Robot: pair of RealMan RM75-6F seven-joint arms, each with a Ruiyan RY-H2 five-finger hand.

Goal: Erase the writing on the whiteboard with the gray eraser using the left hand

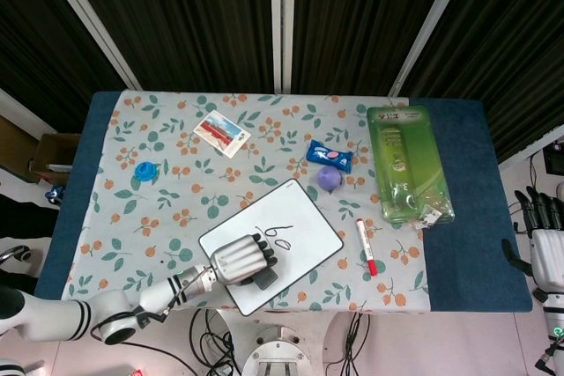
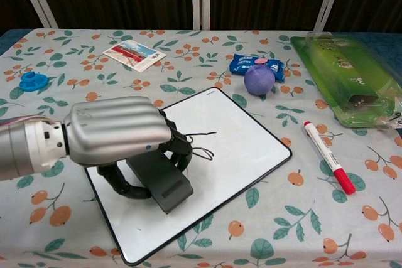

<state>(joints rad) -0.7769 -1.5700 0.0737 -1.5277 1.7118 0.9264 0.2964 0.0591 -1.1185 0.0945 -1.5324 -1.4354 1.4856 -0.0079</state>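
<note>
The left robot hand (image 2: 116, 136) gripped the gray eraser (image 2: 160, 180), which lay flat on the whiteboard (image 2: 251, 149) just beside the writing (image 2: 200, 149). The right robot hand (image 1: 544, 239) hung off the desk's (image 1: 458, 253) right edge, fingers apart and holding nothing. Judging from this, a hard sideways stroke could drag the unsecured board across the cloth, and a tilted eraser might skip part of the marks. On the desk sat one whiteboard, one eraser, one red marker (image 2: 328, 164), one purple ball (image 2: 259, 79), one blue snack packet (image 2: 242, 63), one green package (image 2: 348, 76), one card (image 2: 134, 54) and one blue cap (image 2: 32, 80)
</note>
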